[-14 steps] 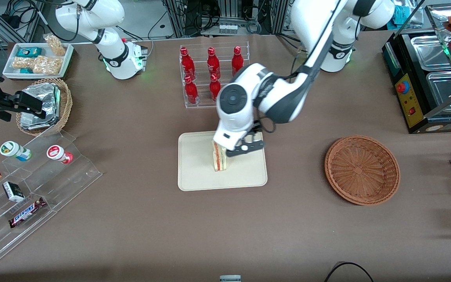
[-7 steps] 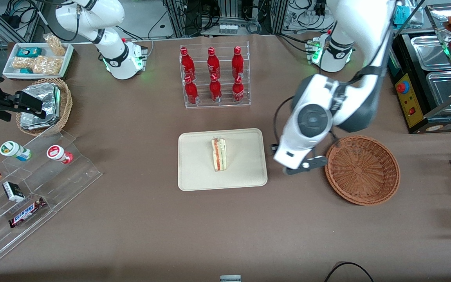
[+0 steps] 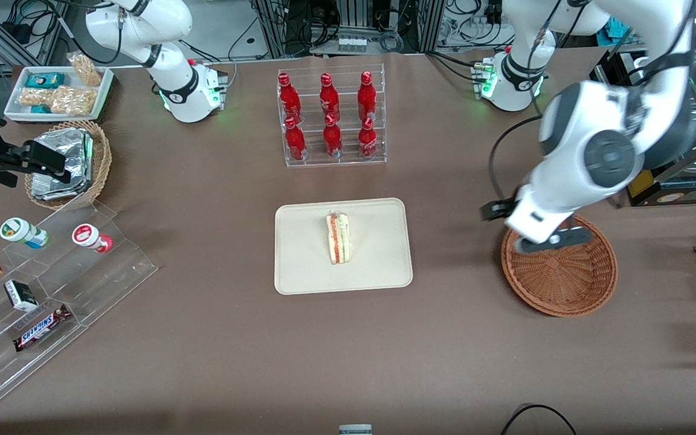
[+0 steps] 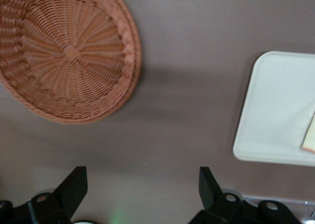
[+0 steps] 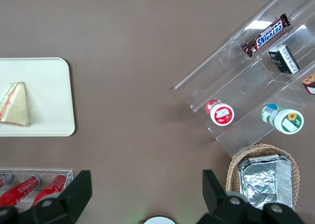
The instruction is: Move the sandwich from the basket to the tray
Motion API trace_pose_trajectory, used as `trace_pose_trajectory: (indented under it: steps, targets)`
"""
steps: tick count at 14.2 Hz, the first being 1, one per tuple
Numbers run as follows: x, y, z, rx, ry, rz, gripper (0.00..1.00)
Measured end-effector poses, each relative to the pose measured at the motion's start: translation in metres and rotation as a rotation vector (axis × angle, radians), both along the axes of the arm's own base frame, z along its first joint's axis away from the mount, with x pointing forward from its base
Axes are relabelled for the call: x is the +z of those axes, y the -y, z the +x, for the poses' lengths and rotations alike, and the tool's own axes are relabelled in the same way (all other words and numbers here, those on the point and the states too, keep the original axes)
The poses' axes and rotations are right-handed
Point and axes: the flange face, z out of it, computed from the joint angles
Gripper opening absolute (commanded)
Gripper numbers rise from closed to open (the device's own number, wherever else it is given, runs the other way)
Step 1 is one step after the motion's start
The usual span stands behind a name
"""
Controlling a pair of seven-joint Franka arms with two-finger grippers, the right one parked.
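The sandwich (image 3: pixel 338 237) lies on the cream tray (image 3: pixel 299 269), cut edge up, red and green layers showing; the right wrist view shows the sandwich (image 5: pixel 15 105) flat on the tray (image 5: pixel 49 86). The round reddish-brown basket (image 3: pixel 565 281) holds nothing. My left gripper (image 3: pixel 550 240) hangs above the basket's rim, on the side farther from the front camera, well away from the tray. In the left wrist view the gripper (image 4: pixel 142 184) is open with only table cloth between its black fingers (image 4: pixel 74 187), and the basket (image 4: pixel 69 51), the tray (image 4: pixel 280 111) and a corner of the sandwich (image 4: pixel 310 138) show.
A clear rack of red bottles (image 3: pixel 330 118) stands farther from the front camera than the tray. Toward the parked arm's end are acrylic steps with snacks (image 3: pixel 52 284), a tan basket with foil packets (image 3: pixel 70 163) and a white snack tray (image 3: pixel 58 90). A black appliance (image 3: pixel 650 139) stands near the basket.
The left gripper has let go of the sandwich on the tray and swung away sideways to above the basket. The sandwich has stayed where it was set.
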Motion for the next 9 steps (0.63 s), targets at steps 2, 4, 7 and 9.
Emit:
trace_pose_trajectory:
  steps: [2,4,7,9]
  targets:
    - [0.022,-0.03,-0.004,-0.021,0.002,-0.024,1.0]
    - [0.044,-0.055,-0.01,-0.071,0.017,-0.048,1.0]
    - [0.077,-0.087,-0.019,-0.144,0.066,-0.063,1.0]
    - [0.093,-0.098,-0.023,-0.175,0.1,-0.002,1.0]
